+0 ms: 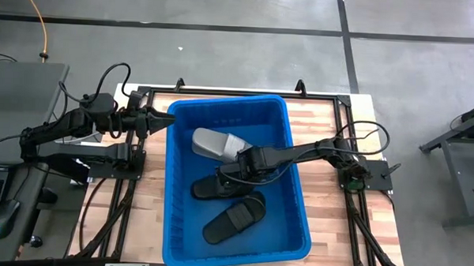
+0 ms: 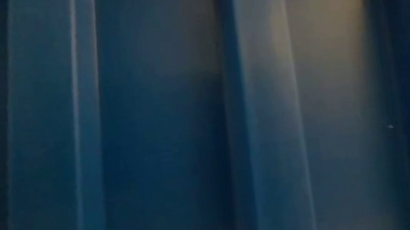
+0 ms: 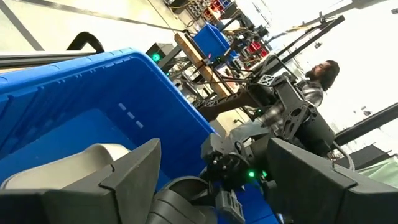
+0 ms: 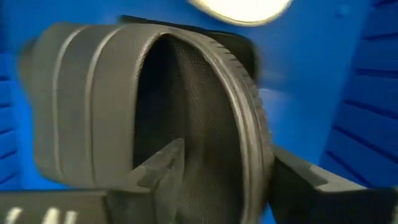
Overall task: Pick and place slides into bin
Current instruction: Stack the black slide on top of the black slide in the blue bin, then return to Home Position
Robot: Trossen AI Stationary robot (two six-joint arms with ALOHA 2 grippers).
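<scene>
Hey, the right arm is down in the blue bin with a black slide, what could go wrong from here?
1. In the right wrist view the black slide sits right between the right gripper fingers, so it may snag on one as the arm lifts.
2. It could land on the other black slide or the grey slide and rest tilted.
3. The left gripper hangs at the bin rim, so the arms might clash.

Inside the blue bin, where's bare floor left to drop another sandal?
Bare floor shows in the bin along the left wall and in the far right corner beyond the grey sandal. The middle is crowded: two black sandals lie there, with the right claw over one.
</scene>
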